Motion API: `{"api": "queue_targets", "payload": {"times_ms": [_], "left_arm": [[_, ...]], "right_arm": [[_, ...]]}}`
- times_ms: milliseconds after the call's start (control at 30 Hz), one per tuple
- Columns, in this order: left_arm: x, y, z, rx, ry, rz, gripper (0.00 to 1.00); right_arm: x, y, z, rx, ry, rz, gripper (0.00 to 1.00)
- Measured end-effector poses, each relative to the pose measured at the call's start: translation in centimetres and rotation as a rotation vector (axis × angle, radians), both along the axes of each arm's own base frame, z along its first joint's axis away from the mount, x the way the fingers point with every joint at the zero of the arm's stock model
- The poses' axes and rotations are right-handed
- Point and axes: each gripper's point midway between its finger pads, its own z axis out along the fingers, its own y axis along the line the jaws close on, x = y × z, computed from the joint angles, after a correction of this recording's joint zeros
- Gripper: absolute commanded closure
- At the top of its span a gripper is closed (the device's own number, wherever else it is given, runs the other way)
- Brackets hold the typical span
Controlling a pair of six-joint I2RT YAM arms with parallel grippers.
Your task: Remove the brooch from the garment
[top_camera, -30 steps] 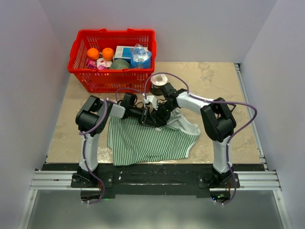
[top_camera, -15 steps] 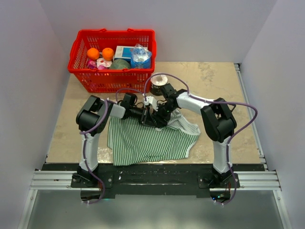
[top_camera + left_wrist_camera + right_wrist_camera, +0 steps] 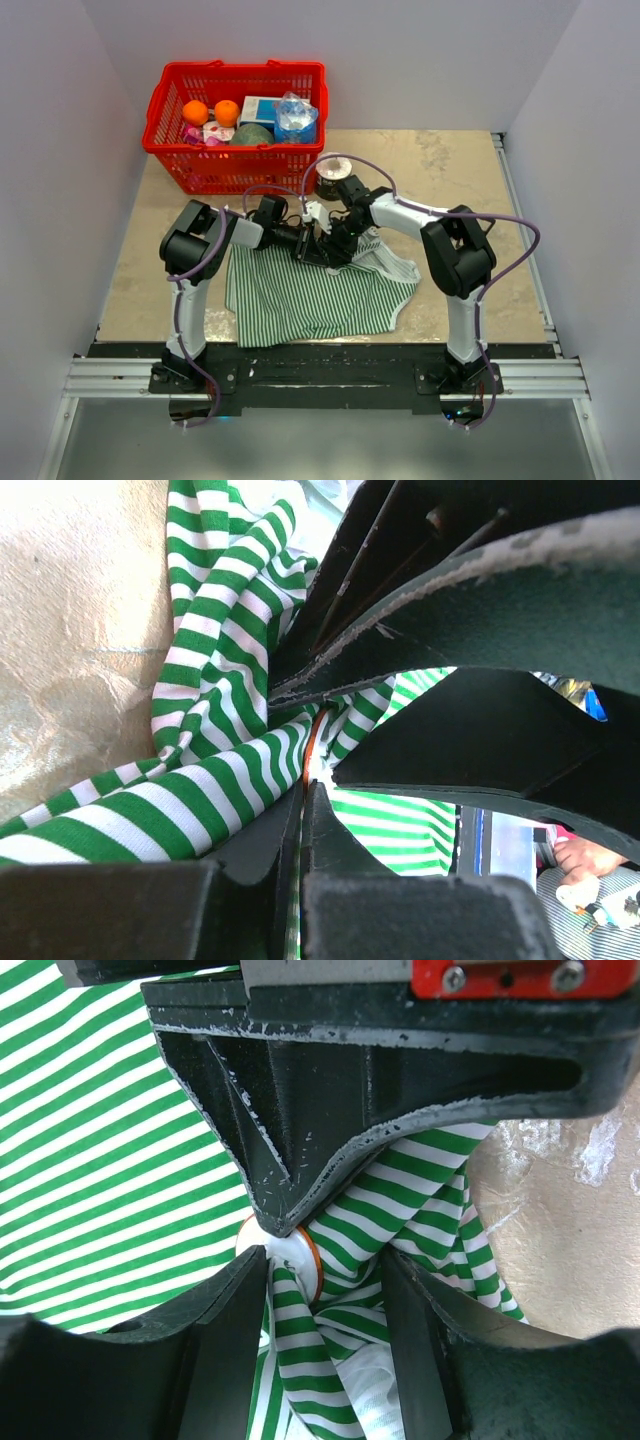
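Garment: a soft green-and-white striped sleeveless garment (image 3: 300, 295) is spread nearest the bases.
Left gripper (image 3: 302, 805): fingers are closed together on a tiny round whitish, orange-rimmed brooch (image 3: 293, 1253).
Axis: the disc is seen edge-on, pointed at 12 o'clock from those fingertips.
Right gripper (image 3: 325, 1272): fingers are held apart around bunched cloth; a grip cannot be told.
Relation: the brooch is found at 10 o'clock of the right gripper, touching one finger.
Beyond: a red plastic basket (image 3: 240, 170), at 12 o'clock.

brooch (image 3: 293, 1256): small white disc, orange rim, pressed into bunched folds. garment (image 3: 300, 295): green-white striped, crumpled on desk (image 3: 450, 170).
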Motion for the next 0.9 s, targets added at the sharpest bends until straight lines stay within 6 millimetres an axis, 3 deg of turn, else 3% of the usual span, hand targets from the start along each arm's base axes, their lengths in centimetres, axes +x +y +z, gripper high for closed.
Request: {"api": "queue_targets", "payload": {"times_ms": [600,800,900], "left_arm": [[0.05,0.18,-0.07,-0.006,0.013,0.001,1.00],[0.06,0.18,-0.10,-0.011,0.015,-0.002,1.00],[0.09,0.20,-0.11,-0.014,0.016,-0.004,1.00]], "right_arm": [[-0.23,0.69,-0.36,-0.089,-0.104,0.063,0.52],[-0.18,0.47,-0.36,-0.085,-0.094,0.066,0.58],[0.04,0.30,-0.37,-0.072,-0.038,0.056,0.50]]}}
